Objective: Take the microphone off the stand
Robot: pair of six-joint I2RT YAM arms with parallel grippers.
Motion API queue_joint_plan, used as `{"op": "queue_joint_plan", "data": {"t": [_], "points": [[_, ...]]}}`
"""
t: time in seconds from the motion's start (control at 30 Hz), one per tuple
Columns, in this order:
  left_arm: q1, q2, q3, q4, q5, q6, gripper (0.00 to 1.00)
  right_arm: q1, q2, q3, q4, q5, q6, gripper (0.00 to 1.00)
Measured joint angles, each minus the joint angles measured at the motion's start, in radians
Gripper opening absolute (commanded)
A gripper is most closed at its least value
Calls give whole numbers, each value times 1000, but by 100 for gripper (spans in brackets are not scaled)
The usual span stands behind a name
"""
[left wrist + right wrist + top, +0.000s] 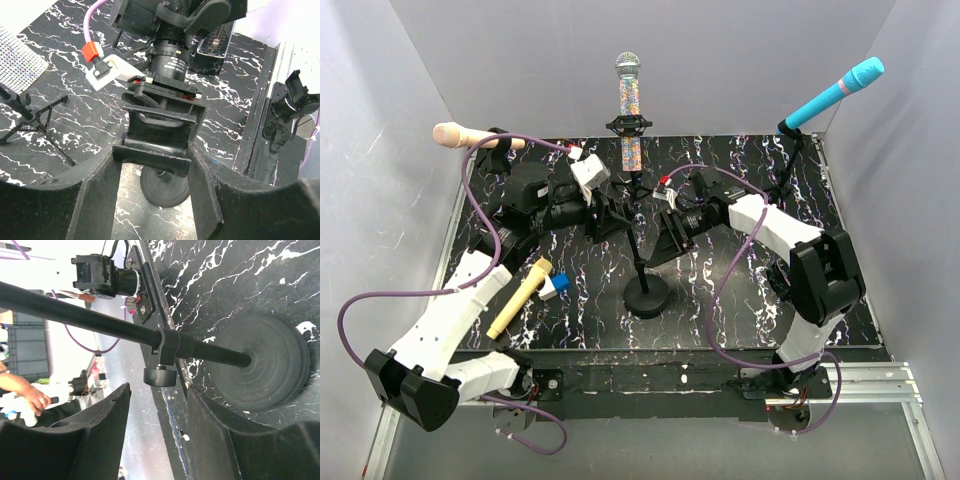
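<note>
While the glittery multicoloured microphone (629,95) sits on a separate tripod stand behind, your left gripper holds the empty clip atop the thin black stand pole (100,322), and your right gripper (159,405) is near the pole, half open. Clamp the right on the pole, and keep the left on the clip.

Sparkly multicoloured speckled microphone with silver mesh head (628,100): red, blue, gold flecks on pale body. Matte black metal stand with round base (647,297), black all over. Black marble-pattern tabletop (740,170), white veining throughout. Bright cyan microphone (835,92). Pale pink-beige microphone (460,135). Tan-yellow microphone (520,298). Small blue-and-white block (557,286). Purple cables (390,294). White arm shells (455,310) with black joints. Plain grey walls (720,60), no pattern.
</note>
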Motion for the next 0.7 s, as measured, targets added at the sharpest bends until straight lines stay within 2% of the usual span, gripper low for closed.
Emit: {"op": "queue_joint_plan", "data": {"t": [0.17, 0.33, 0.57, 0.7], "points": [[0, 0, 3, -9, 2, 10, 11, 0, 50, 3, 26, -40, 47, 51], [4, 0, 3, -11, 7, 13, 11, 0, 89, 3, 48, -86, 91, 42], [10, -2, 3, -12, 9, 14, 11, 1, 90, 4, 78, -124, 97, 23], [13, -5, 2, -15, 8, 15, 10, 3, 84, 3, 96, -124, 77, 4]]}}
